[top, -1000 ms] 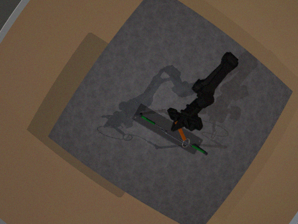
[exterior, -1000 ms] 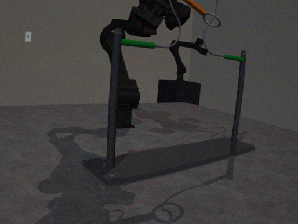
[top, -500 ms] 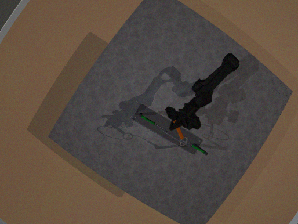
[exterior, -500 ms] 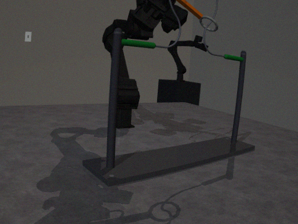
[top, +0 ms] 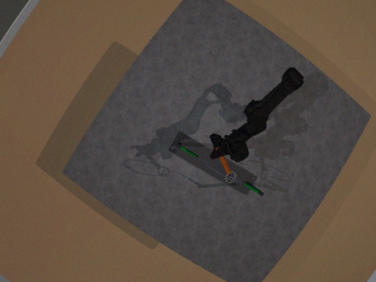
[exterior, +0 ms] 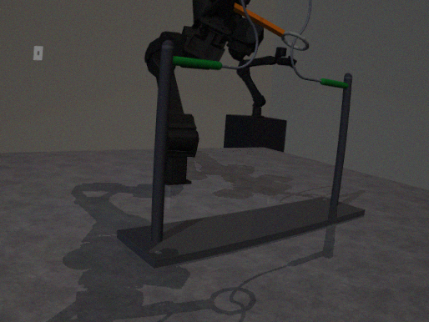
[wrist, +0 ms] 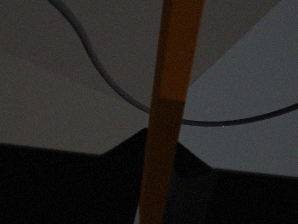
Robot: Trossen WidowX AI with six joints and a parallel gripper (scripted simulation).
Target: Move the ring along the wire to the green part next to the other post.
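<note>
Orange handle (top: 224,164) (exterior: 260,20) (wrist: 170,100) pinched in hand (top: 216,147); pale ring (top: 226,179) (exterior: 307,45) around grey wire (top: 210,165) (exterior: 255,39) (wrist: 107,77) (well above base (top: 239,186) (exterior: 250,233)).

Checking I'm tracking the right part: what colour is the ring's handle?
Orange, clearest in the wrist view.

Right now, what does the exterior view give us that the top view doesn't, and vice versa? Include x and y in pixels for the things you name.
Exterior only: the full upright height of both posts (exterior: 160,146) (exterior: 341,146), the wire's bends (exterior: 255,37), and a pale wall plate (exterior: 37,52).

Top only: the claw (top: 216,147) around the upper end of the handle, and the brown surface (top: 88,22) beyond the grey slab's (top: 153,91) edges.

Both: the orange handle (top: 224,164) (exterior: 263,21), the ring (top: 226,180) (exterior: 307,43) on the grey stretch between the two green sections (top: 188,151) (exterior: 196,62) (top: 252,188) (exterior: 334,83), and the dark base board (top: 177,136) (exterior: 250,233).
</note>
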